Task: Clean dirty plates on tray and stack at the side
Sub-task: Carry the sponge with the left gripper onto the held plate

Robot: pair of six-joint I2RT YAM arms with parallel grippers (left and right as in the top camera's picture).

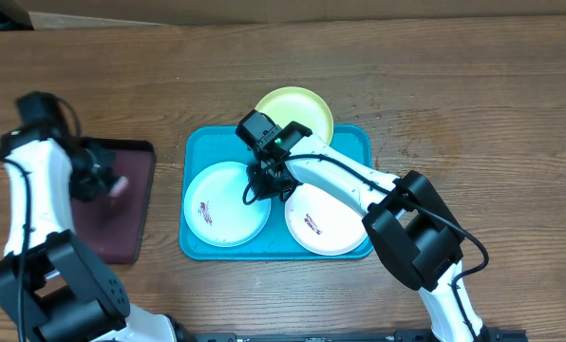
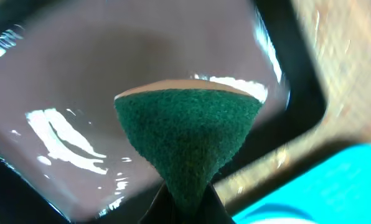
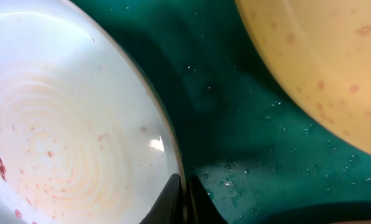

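The cyan tray (image 1: 354, 142) holds the pale blue plate (image 1: 221, 204) on its left and the white plate (image 1: 330, 223) on its right, both with dark-red smears. The yellow-green plate (image 1: 302, 109) lies over the tray's far rim. My right gripper (image 1: 267, 182) is shut on the pale blue plate's right rim; the right wrist view shows the fingertips (image 3: 184, 199) pinching that rim, beside the smeared plate (image 3: 67, 124), the wet tray floor (image 3: 235, 124) and the speckled yellow-green plate (image 3: 322, 56). My left gripper (image 1: 107, 182) (image 2: 187, 208) is shut on a green sponge (image 2: 188, 130).
A black-rimmed maroon tray (image 1: 122, 228) lies at the left of the wooden table, right under the left gripper and sponge; it fills the left wrist view (image 2: 79, 74). The cyan tray's corner (image 2: 341, 180) shows there at lower right.
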